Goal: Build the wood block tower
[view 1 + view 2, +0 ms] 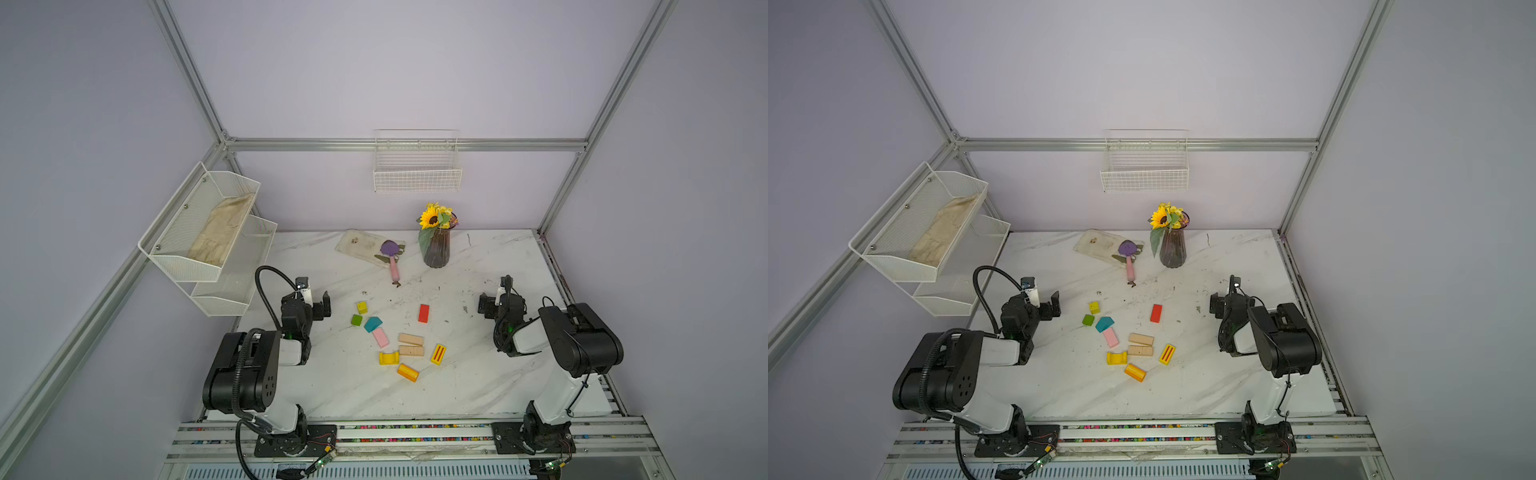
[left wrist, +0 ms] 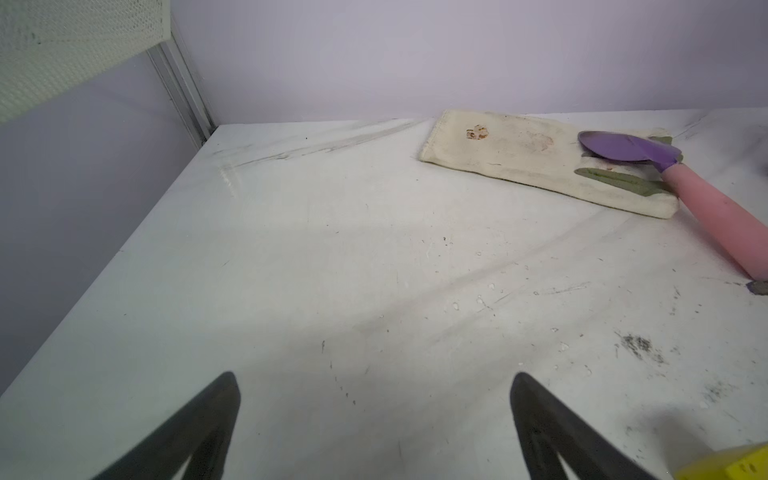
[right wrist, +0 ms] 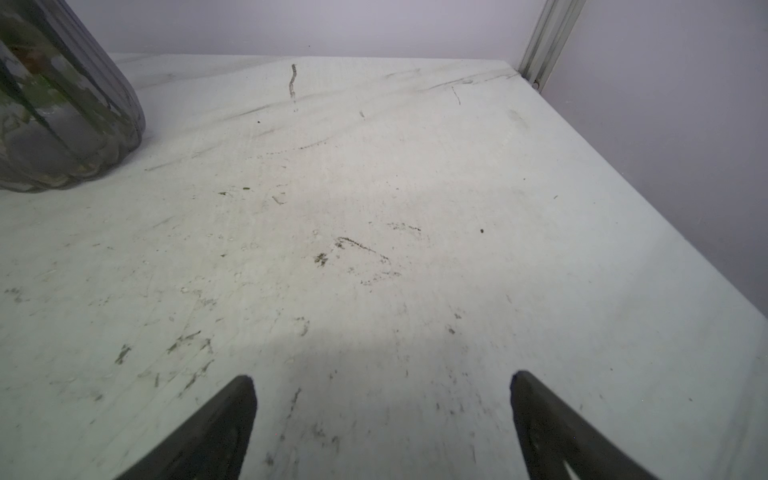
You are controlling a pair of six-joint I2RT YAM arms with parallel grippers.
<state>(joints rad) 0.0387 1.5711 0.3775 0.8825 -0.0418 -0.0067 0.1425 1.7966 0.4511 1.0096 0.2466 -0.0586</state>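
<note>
Blocks (image 1: pixel 411 351): ten counted, all loose and single on the counter (image 1: pixel 478 374), midway between the arms. Nothing is stacked; we judge the task at its first step, with no pick made yet.

Left tool (image 1: pixel 315 296): jaws wide, empty, over bare counter near the yellow cube (image 1: pixel 362 307).
Right tool (image 1: pixel 494 293): jaws wide, empty, well apart from the blocks; red block (image 1: pixel 423 313) nearest.

Axes, as we read them in both top views:
- red block: long axis toward the back wall.
- tan bars (image 1: pixel 411 339): parallel, just beside each other, long axes across the counter.
- pink block (image 1: pixel 380 337): slanted, far end touching the teal block (image 1: pixel 372 324).
- orange block (image 1: pixel 407 372) and striped yellow block (image 1: pixel 438 354): slanted opposite ways.
- arch (image 1: pixel 389 358): hollow seemingly upward, though too small for us to be sure.

Next move, in our judgement: choose a broad base piece, bring one tool over it, turn the jaws across its short side, descend.
</note>
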